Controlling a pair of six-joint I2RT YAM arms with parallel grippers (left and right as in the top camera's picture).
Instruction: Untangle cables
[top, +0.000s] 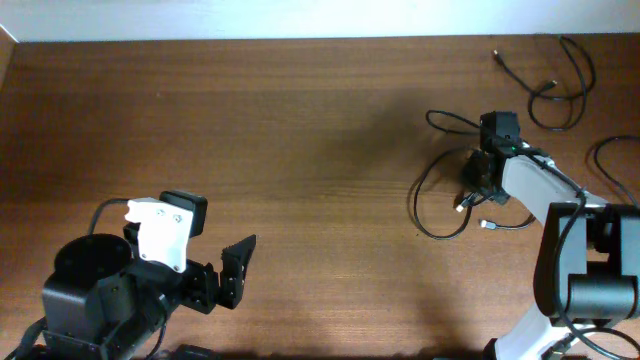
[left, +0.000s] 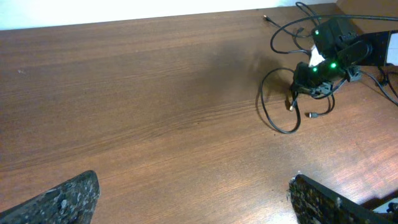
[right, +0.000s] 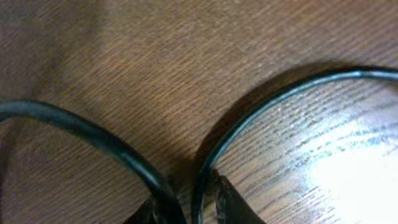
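Observation:
A tangle of thin black cables (top: 416, 205) lies at the right of the table, with a large loop and two small plug ends near its lower edge. It also shows in the left wrist view (left: 274, 124). My right gripper (top: 481, 182) is down on the tangle. In the right wrist view its fingertips (right: 186, 208) are close to two cable strands (right: 93, 134), and it is slightly open. My left gripper (top: 232, 278) is open and empty at the lower left, far from the cables; its fingers (left: 193, 196) are spread wide above bare wood.
More thin black cable (top: 560, 95) lies looped at the far right back corner. The right arm's base (top: 590, 290) stands at the lower right and the left arm's base (top: 95, 290) at the lower left. A white wall edge runs along the table's back.

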